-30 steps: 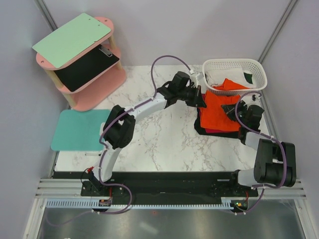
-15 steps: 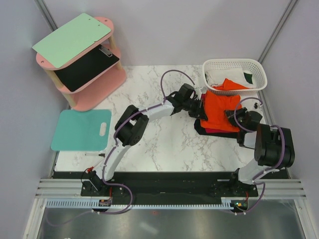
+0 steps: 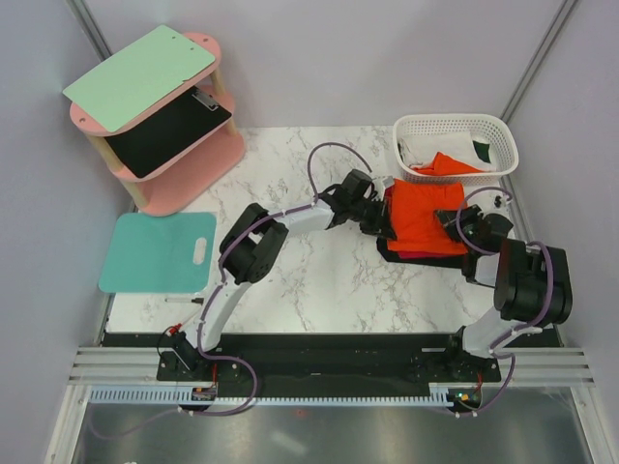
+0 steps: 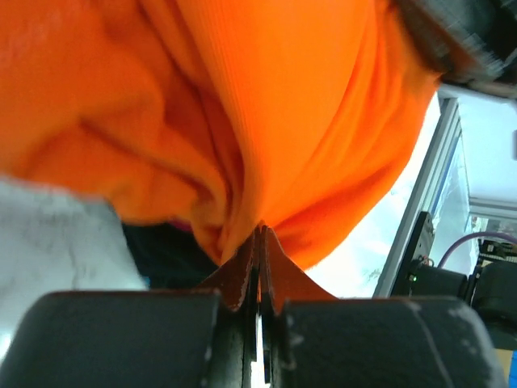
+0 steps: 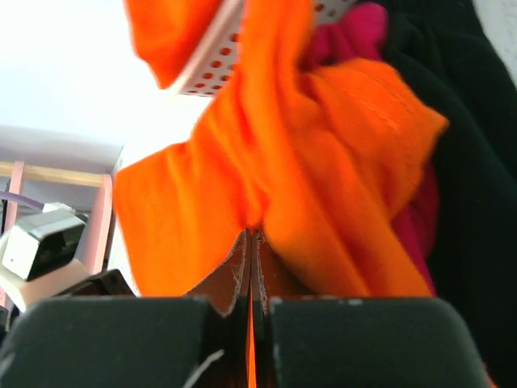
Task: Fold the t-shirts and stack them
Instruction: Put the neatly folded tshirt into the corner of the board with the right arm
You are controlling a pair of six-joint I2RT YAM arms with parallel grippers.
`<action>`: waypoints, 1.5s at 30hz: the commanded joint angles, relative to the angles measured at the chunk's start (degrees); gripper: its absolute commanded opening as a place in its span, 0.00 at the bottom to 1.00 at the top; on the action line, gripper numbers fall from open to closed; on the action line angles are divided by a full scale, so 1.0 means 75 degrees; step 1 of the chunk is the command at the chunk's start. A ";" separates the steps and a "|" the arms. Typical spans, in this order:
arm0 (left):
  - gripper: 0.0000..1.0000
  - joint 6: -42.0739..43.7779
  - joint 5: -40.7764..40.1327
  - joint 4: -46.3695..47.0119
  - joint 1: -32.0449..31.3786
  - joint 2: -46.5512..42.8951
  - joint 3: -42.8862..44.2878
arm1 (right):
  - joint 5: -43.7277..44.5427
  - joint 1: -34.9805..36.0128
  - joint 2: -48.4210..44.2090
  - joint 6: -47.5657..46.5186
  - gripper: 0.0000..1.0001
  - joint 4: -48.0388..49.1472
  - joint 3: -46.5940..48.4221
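**Both pincers closed on the orange shirt**

**Left pincer.** The left pincer (image 4: 260, 236) is fully closed, pinching a fold of the orange shirt (image 3: 423, 217). Its wrist view shows cloth bunching up out of the closed tips. In the top view it sits at the shirt's left edge, with the left arm reaching across the bench (image 3: 319, 280).

**Right pincer.** The right pincer (image 5: 250, 238) is also fully closed on a fold of the same shirt. It grips near the shirt's middle, to the right of the left pincer.

**Orange shirt.** The shirt lies spread at the right rear of the bench, just in front of the basket (image 3: 455, 121). It rests on top of a pile.

**Pile.** A red shirt (image 3: 418, 254) shows as a narrow strip along the near edge, under the orange one. A black shirt (image 3: 388, 251) lies at the bottom, showing at the near left corner.

**Basket.** The basket holds more orange cloth (image 3: 450, 166), white cloth (image 3: 421, 150) and a dark green piece (image 3: 484, 151).

**Other items.** A teal mat (image 3: 155, 251) lies at the left edge of the bench. A pink shelf (image 3: 189, 179) stands at the rear left, well apart from the shirts.
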 commanded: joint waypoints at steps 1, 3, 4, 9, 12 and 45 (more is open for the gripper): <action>0.02 0.0297 -0.0497 -0.0191 0.0040 -0.1024 -0.0714 | -0.0034 0.0343 -0.1405 -0.1061 0.00 -0.1908 0.0929; 0.02 0.0461 -0.0824 -0.0250 0.0029 -0.1631 -0.0996 | 0.0574 0.0880 -0.1795 -0.2007 0.00 -0.3647 0.1410; 0.02 0.0543 -0.1093 -0.0285 0.0052 -0.1833 -0.1276 | 0.0762 0.1093 -0.1971 -0.2303 0.00 -0.4158 0.1969; 0.02 0.1047 -0.1961 -0.0987 0.0227 -0.3098 -0.1992 | 0.1351 0.2275 -0.1471 -0.3453 0.00 -0.6513 0.4078; 0.02 0.1200 -0.2348 -0.1327 0.0555 -0.3825 -0.2647 | 0.1024 0.2663 -0.0209 -0.3653 0.00 -0.7357 0.5320; 0.02 0.1294 -0.3029 -0.1785 0.2068 -0.4659 -0.4091 | 0.5474 0.4681 0.2903 -0.4474 0.00 -1.2225 0.8116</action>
